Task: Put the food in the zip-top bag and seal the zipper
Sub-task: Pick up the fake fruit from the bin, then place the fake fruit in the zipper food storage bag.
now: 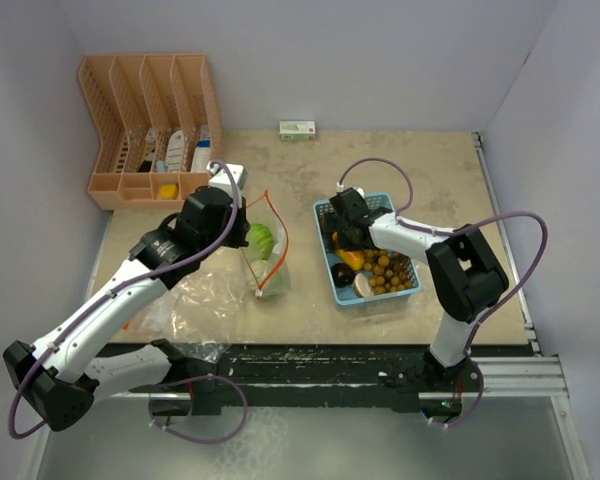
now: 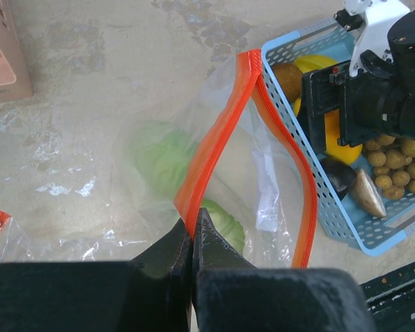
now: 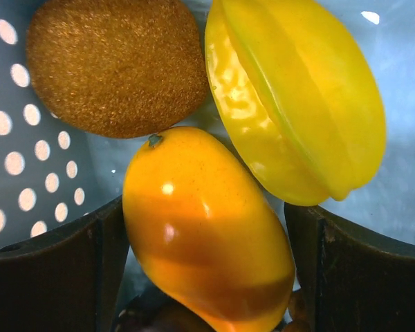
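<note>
Top view: left gripper (image 1: 242,207) is pressed together on the orange zipper strip (image 1: 277,235) of the zip-top bag (image 1: 263,262), which lies on the table (image 1: 435,170) at 9 o'clock of the light blue tray (image 1: 382,201); the mouth gapes and the green leafy piece (image 1: 261,240) is already inside. Right gripper (image 1: 344,243) is down in the tray's 9 o'clock side, over the orange fruit (image 1: 352,260). Other food in the tray: dark brown lump (image 1: 341,275) at 7 o'clock, beige round slice (image 1: 363,287) at 6, bunch of small brown balls (image 1: 390,272) toward 4. Orange file rack (image 1: 150,120) sits at 10 o'clock of the table, small box (image 1: 297,129) at 12 by the wall. Left wrist: fingertips closed tight, pinching the near zipper lip at its low end; the other lip bows away toward 3 o'clock, just beside the tray wall; leafy piece shows through the plastic at 11 and 3 o'clock of the pinch. Right wrist: jaws spread, one on each side of the orange fruit, its flanks right at the inner faces; can't tell if they squeeze it. Yellow ridged fruit (image 3: 297,104) touches it at 1 o'clock, fuzzy brown fruit (image 3: 114,66) sits at 11, both in the tray
</note>
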Available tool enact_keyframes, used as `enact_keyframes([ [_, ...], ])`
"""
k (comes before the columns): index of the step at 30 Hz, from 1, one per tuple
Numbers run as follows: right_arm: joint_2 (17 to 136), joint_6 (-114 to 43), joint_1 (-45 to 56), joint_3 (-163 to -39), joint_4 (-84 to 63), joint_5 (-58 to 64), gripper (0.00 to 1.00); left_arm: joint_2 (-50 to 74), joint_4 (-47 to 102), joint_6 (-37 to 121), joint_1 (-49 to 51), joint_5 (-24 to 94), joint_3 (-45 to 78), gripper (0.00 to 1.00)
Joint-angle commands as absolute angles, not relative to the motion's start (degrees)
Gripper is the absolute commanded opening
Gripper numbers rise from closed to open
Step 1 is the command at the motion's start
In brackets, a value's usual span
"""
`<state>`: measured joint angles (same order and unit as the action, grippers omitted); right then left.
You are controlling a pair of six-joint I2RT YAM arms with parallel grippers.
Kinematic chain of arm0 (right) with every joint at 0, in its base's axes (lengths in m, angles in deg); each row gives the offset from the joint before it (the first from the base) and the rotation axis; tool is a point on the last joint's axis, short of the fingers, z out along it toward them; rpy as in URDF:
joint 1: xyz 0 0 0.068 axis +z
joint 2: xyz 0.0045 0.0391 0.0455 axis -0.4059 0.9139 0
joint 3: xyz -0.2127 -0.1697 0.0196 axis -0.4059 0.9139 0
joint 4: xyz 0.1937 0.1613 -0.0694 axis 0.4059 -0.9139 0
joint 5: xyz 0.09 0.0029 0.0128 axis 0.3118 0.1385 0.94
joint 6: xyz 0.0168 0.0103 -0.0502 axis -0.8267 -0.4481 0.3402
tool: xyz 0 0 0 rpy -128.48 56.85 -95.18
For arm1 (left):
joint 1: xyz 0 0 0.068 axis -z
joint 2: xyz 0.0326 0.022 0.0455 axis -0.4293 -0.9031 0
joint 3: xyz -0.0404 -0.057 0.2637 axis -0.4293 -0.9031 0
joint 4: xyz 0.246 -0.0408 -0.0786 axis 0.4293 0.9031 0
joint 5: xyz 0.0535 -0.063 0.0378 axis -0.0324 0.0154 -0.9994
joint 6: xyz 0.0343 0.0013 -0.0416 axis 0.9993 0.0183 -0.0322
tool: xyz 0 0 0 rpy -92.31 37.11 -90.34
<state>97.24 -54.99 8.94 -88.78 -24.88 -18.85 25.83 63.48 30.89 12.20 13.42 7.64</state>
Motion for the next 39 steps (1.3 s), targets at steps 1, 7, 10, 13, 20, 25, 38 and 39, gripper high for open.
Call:
enact_keyframes([
  [1,98.5,-55.3,8.9,-88.4,-23.1,-17.5,0.84,28.0,60.8,31.7,12.1,13.4,7.4,0.0],
  [7,96.3,-55.8,8.8,-88.6,-23.3,-17.5,0.66,28.4,61.1,31.7,12.1,12.9,7.4,0.0],
  [10,93.4,-55.8,8.8,-89.6,-24.1,-17.6,0.62,28.2,61.0,31.5,12.0,13.1,7.3,0.0],
  [13,89.6,-55.8,8.8,-90.6,-25.2,-17.4,0.61,28.0,61.0,31.4,12.0,13.3,7.3,0.0],
  [20,80.9,-55.7,8.8,-91.0,-26.5,-16.4,0.6,28.0,61.4,31.4,12.0,12.7,7.1,0.0],
  [25,73.4,-52.5,8.8,-91.0,-23.0,-12.0,0.59,27.4,61.3,31.2,12.0,12.8,7.0,0.0],
  [38,63.9,-54.7,14.6,-87.5,-2.0,13.0,0.53,26.9,60.8,30.3,12.0,13.2,7.0,0.0],
  [39,64.1,-54.9,16.0,-87.3,-0.2,13.2,0.53,26.8,60.7,30.2,12.0,13.2,6.9,0.0],
])
